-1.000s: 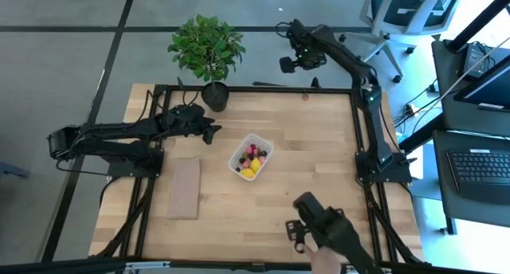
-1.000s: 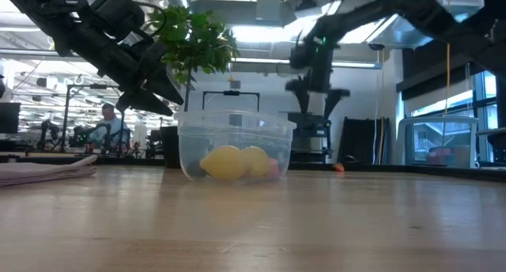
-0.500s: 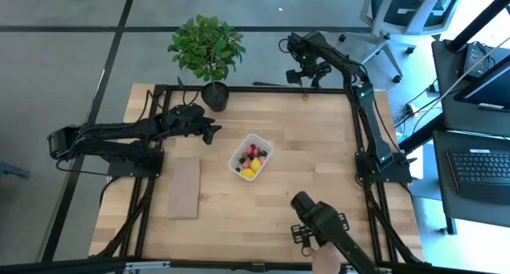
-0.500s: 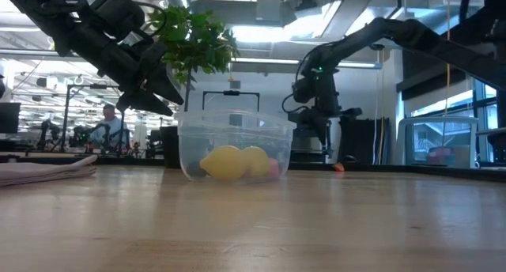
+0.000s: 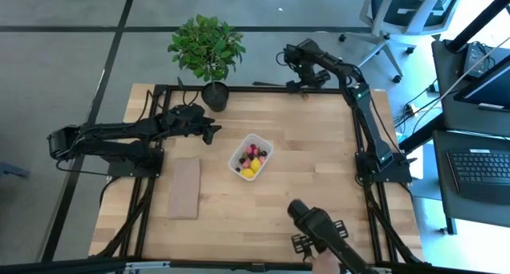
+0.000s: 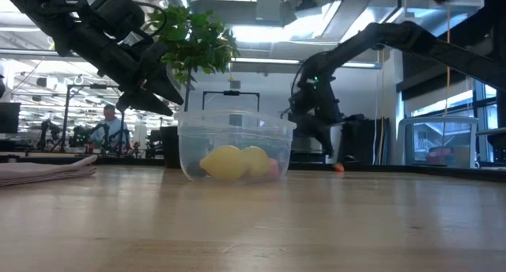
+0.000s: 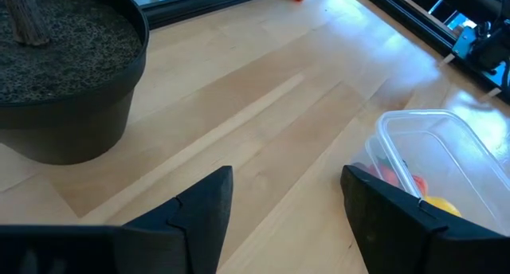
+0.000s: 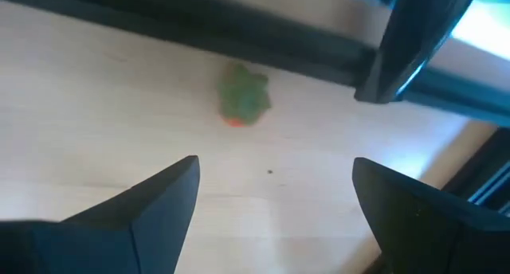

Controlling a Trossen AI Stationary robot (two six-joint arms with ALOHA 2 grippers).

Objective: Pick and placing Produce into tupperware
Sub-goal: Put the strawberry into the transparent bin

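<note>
Clear, colourless rectangular plastic tub point(image 5: 250, 156) with rounded corners: stands near the middle of the pale wooden table point(image 5: 311, 178). Holds small toy produce, yellow point(image 6: 235, 162), red, pink and dark maroon pieces; from table height only the two yellow pieces read clearly through the wall, the rest are half hidden.

Small toy piece with a green top and orange-red base point(image 8: 243, 96): lies alone at the table's far edge, right of centre, beside the black frame rail; blurred, its kind cannot be told.

Right gripper point(image 5: 301, 71): hangs over that far edge above the stray piece, fingers spread wide, empty.

Left gripper point(image 5: 213, 131): hovers left of the tub and apart from it, fingers partly parted, nothing between them.

Flat tan rectangular cloth point(image 5: 184, 188): lies on the table's left side, nearer than the left gripper.

Leafy green plant in a dark pot point(image 5: 209, 55): stands at the far left corner.

Person point(image 6: 111, 126): seated in the room beyond, small and indistinct.
</note>
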